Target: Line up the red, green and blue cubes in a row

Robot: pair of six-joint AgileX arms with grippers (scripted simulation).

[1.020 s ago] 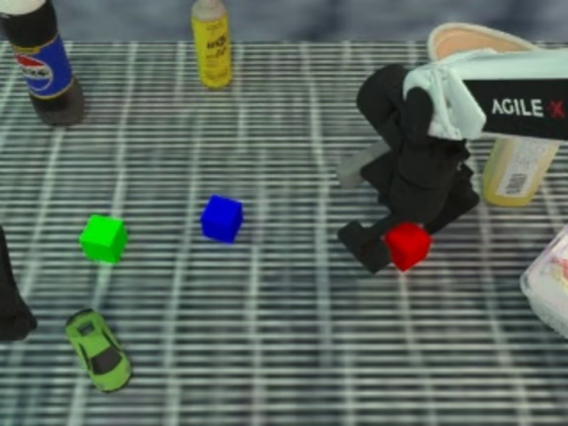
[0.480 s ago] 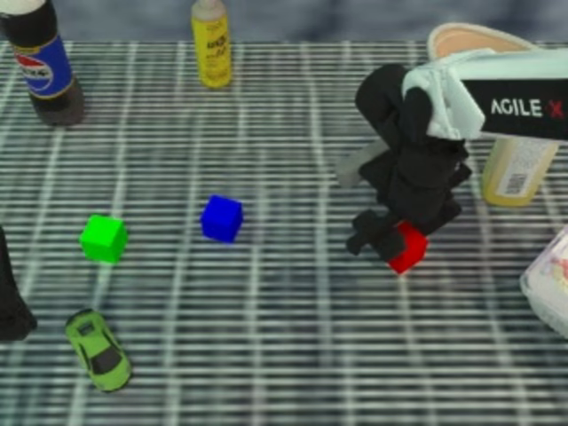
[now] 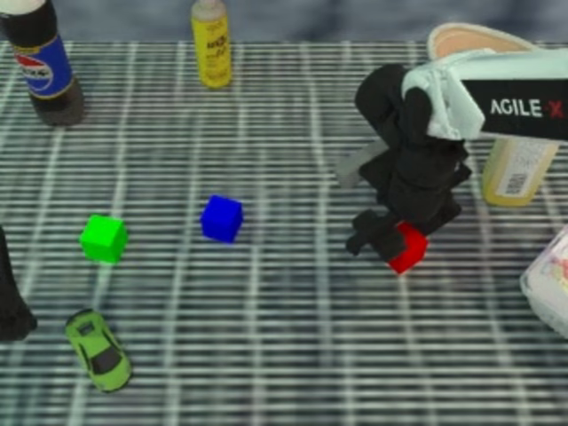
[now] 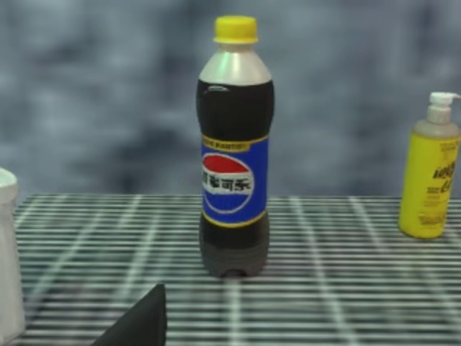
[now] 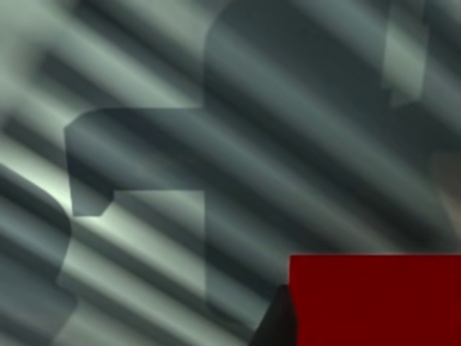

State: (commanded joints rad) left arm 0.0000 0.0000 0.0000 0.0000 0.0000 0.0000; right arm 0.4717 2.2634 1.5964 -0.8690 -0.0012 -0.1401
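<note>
Right end effector [image 3: 398, 238] clamped on red cube [image 3: 410, 249], desk [image 3: 284, 337] right of centre. Blue cube [image 3: 221, 218] lies well apart at nine o'clock, green cube [image 3: 104, 238] beyond it. Left end effector [image 3: 13, 311] parked at left edge, finger state cannot tell.

You have the green cube [image 3: 104, 238] at the bench's left, the blue cube [image 3: 221, 218] just right of it, and the red cube [image 3: 410, 249] well apart toward the right.

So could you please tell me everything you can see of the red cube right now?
The red cube is a small, plain, bright red solid with flat, unmarked faces. It sits right of the table's centre, partly covered from above by the right gripper, whose black fingers are shut on it. In the right wrist view it fills one corner. Whether it rests on the table is unclear.
</note>
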